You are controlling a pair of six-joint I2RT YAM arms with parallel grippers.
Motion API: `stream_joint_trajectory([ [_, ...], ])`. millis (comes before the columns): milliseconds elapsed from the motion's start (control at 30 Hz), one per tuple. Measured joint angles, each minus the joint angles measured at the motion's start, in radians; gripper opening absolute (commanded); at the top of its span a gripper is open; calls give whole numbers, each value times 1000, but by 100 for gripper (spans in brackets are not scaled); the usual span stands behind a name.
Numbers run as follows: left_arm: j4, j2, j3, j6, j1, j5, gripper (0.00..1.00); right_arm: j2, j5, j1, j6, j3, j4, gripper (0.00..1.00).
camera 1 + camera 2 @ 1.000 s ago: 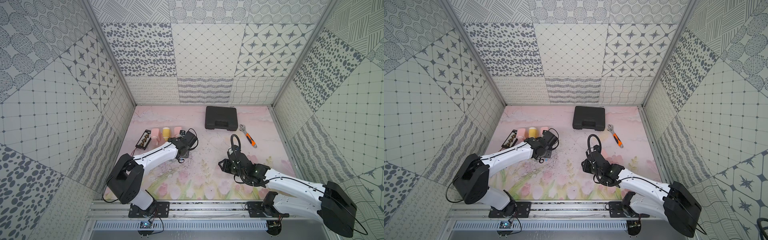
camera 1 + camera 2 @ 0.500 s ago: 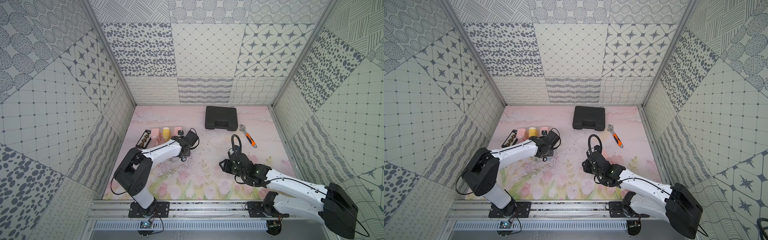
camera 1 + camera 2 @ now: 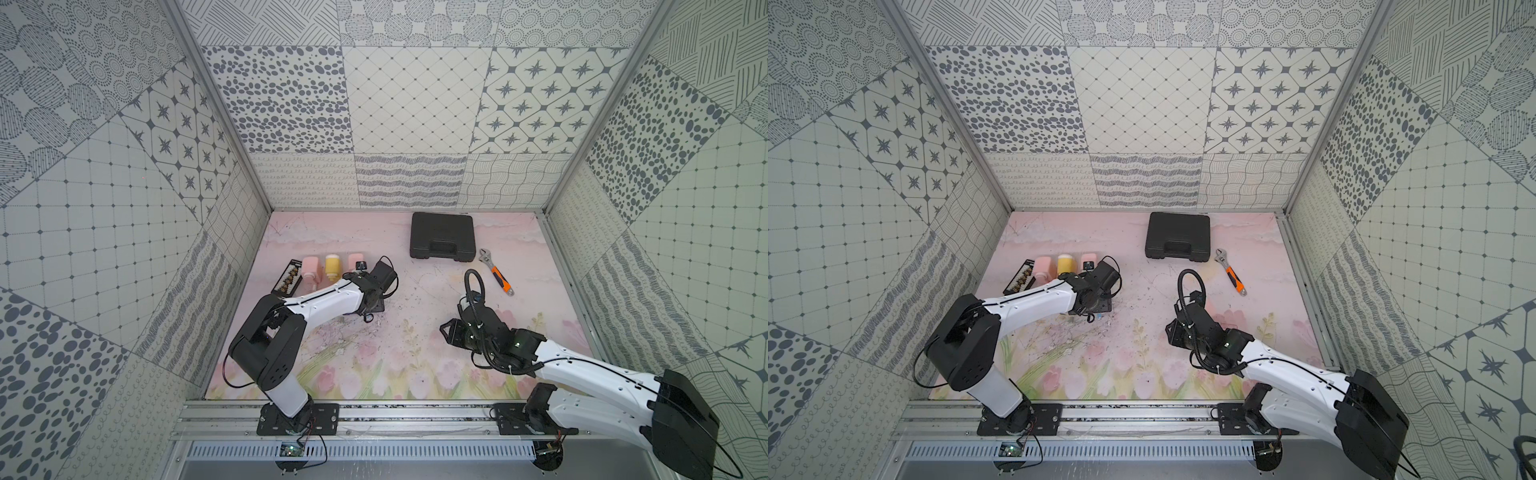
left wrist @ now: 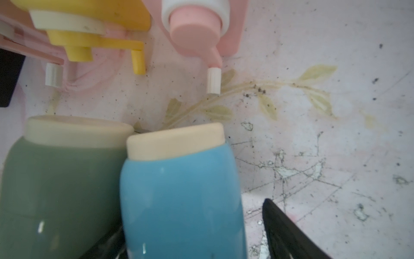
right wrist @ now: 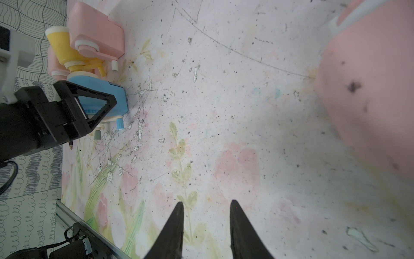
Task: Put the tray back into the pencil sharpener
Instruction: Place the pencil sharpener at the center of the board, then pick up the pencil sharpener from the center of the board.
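Note:
A blue pencil sharpener (image 4: 181,190) with a cream end stands on the mat between the fingers of my left gripper (image 4: 186,224). The jaws are open, with a gap showing beside the right finger (image 4: 282,226). From the right wrist view the blue pencil sharpener (image 5: 107,92) sits behind the left gripper's black finger (image 5: 89,105). I cannot make out the tray as a separate piece. In both top views the left gripper (image 3: 372,309) (image 3: 1096,307) covers the sharpener. My right gripper (image 5: 207,201) (image 3: 451,332) hangs open over bare mat, holding nothing.
A green sharpener (image 4: 56,179) touches the blue one. Yellow (image 3: 332,266) and pink (image 3: 309,268) sharpeners and a black bit rack (image 3: 288,276) line the back left. A black case (image 3: 442,242) and an orange-handled wrench (image 3: 496,276) lie at the back. A blurred pink shape (image 5: 369,89) is close to the right wrist camera.
The left gripper's jaws have spread apart around the blue sharpener, and the left arm has swung slightly toward the back. The right arm has stayed put.

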Motion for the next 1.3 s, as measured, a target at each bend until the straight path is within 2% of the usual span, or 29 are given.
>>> stream_joint_trajectory([
  [267,0,-63,-10,1,2,32,91,0,0,0,-3,0,-16,37],
  [500,-1,-200,-28,19,-19,32,90,-47,20,0,-16,6,-98,37],
  [667,21,-383,-91,116,-35,38,88,-148,85,-16,-27,74,-269,41],
  [833,148,-578,-198,293,-39,100,87,-266,164,-121,-42,135,-455,47],
  [1000,310,-652,-271,513,-42,219,90,-230,143,-279,-219,234,-564,70],
  [1133,406,-646,-286,651,-42,310,92,-116,95,-315,-418,332,-571,85],
  [1300,501,-625,-311,760,-42,405,93,60,27,-361,-610,400,-558,92],
])
